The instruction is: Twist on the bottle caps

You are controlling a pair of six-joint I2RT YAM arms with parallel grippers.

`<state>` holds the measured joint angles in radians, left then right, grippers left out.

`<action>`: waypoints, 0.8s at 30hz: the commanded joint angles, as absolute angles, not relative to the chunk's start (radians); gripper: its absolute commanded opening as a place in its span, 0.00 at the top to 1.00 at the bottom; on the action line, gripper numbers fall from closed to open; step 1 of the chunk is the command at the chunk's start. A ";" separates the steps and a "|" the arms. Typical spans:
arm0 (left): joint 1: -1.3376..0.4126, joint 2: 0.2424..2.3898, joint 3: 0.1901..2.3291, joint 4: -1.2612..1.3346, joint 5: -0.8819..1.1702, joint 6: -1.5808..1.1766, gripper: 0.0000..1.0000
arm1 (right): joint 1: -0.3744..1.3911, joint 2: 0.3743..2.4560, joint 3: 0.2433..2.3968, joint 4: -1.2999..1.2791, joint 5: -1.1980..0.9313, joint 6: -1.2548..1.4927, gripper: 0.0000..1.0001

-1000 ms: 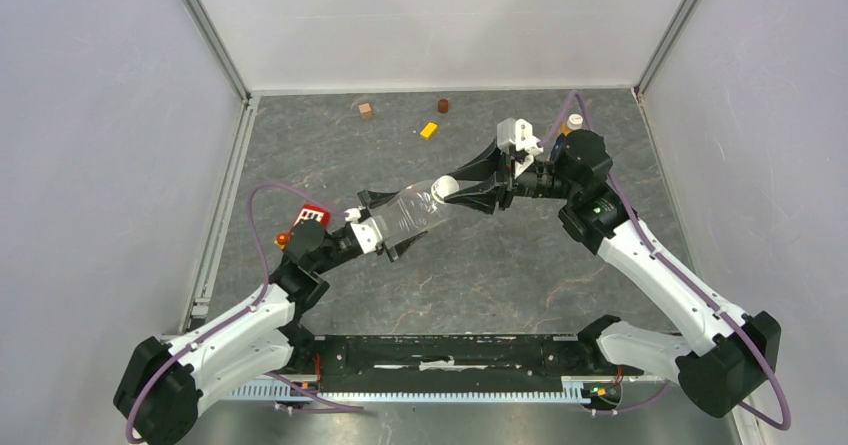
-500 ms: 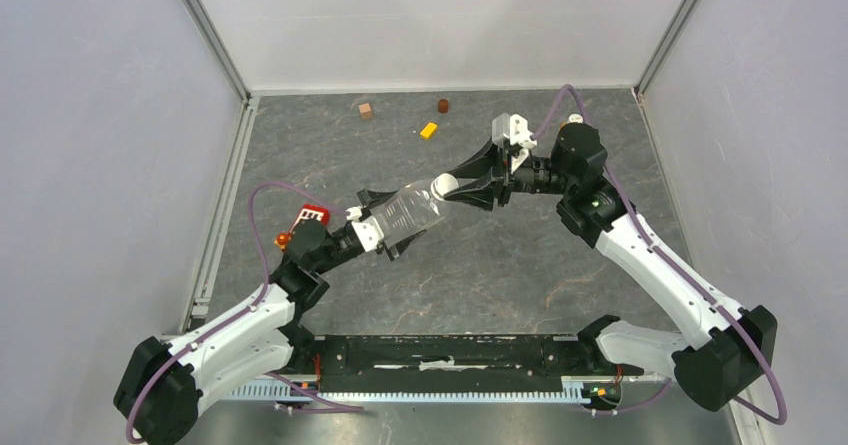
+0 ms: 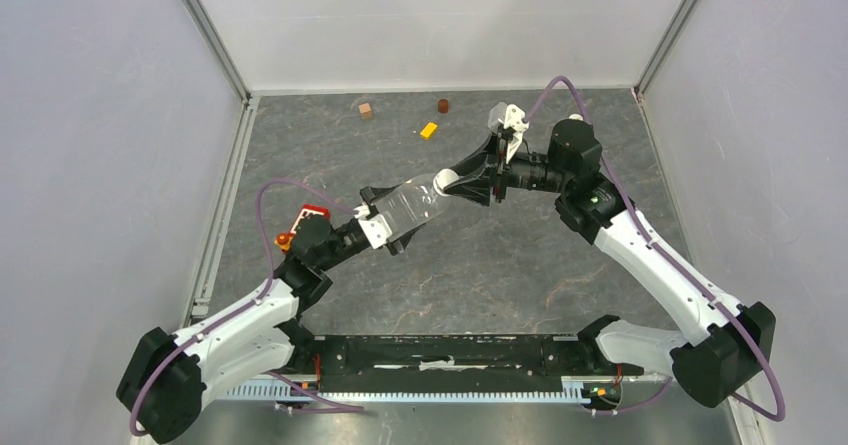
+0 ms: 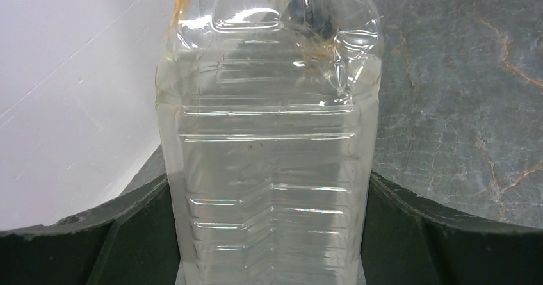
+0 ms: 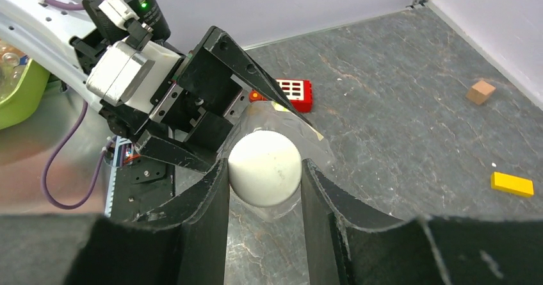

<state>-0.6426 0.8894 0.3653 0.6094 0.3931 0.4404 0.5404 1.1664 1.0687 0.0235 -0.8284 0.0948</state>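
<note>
The right gripper (image 3: 452, 181) clamps the small round white plastic cap (image 5: 264, 166) at the neck of the large clear plastic bottle (image 4: 269, 138) gripped in the left gripper (image 3: 385, 223). Any tilt could cross-thread it — or the bottle spins.

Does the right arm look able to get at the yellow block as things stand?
Probably not yet: the right pincer is shut on the cap at the mouth of the bottle. The yellow block lies nearby with nothing between, so once free it likely could.
</note>
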 commanded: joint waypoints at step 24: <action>-0.687 0.989 0.476 0.859 0.288 0.369 0.74 | 0.567 1.177 1.076 0.035 -0.632 0.223 0.70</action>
